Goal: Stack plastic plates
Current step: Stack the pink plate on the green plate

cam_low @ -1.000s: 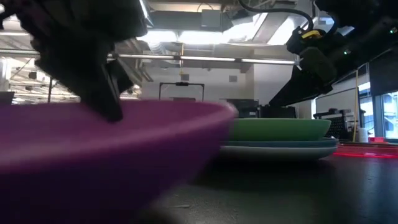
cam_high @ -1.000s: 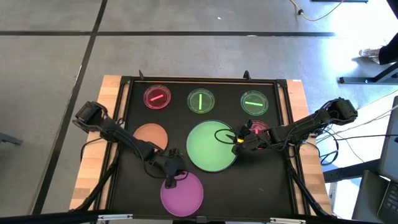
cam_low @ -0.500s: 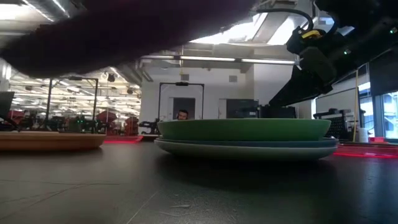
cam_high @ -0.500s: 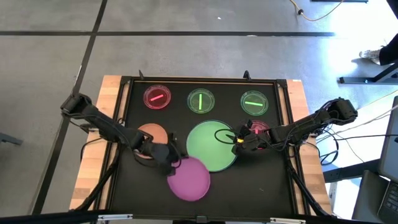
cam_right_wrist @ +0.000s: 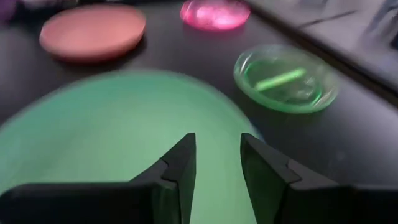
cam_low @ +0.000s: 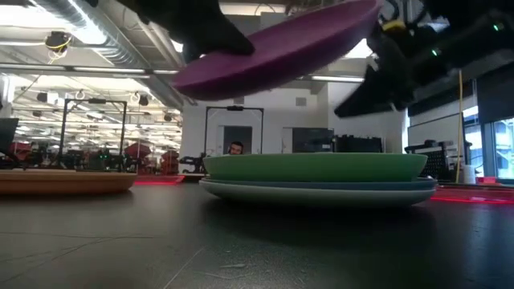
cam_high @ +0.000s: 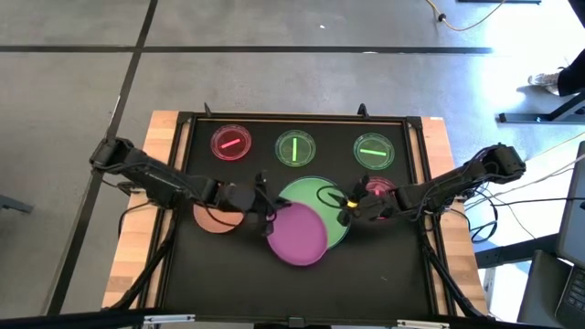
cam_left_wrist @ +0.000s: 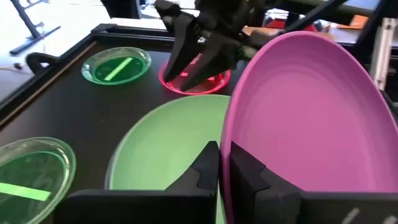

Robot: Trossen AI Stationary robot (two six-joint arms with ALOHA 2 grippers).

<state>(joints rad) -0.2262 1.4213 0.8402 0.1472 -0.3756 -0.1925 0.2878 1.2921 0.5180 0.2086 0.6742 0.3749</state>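
The left gripper (cam_left_wrist: 219,169) is clamped on the rim of the magenta plate (cam_high: 297,235), held tilted above the green plate (cam_high: 306,196) — overlapping its 6 o'clock edge. Best to level it, centre it, then release low. The right gripper (cam_right_wrist: 214,163), fingers apart, hovers at the green plate's 3 o'clock rim — probably clear.

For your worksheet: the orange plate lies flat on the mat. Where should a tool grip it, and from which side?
Grip the orange plate by its raised rim, one finger over and one under the lip; it lies flat, so only the edge offers a hold. Probably come from its outer side, away from the left tool holding the magenta plate.
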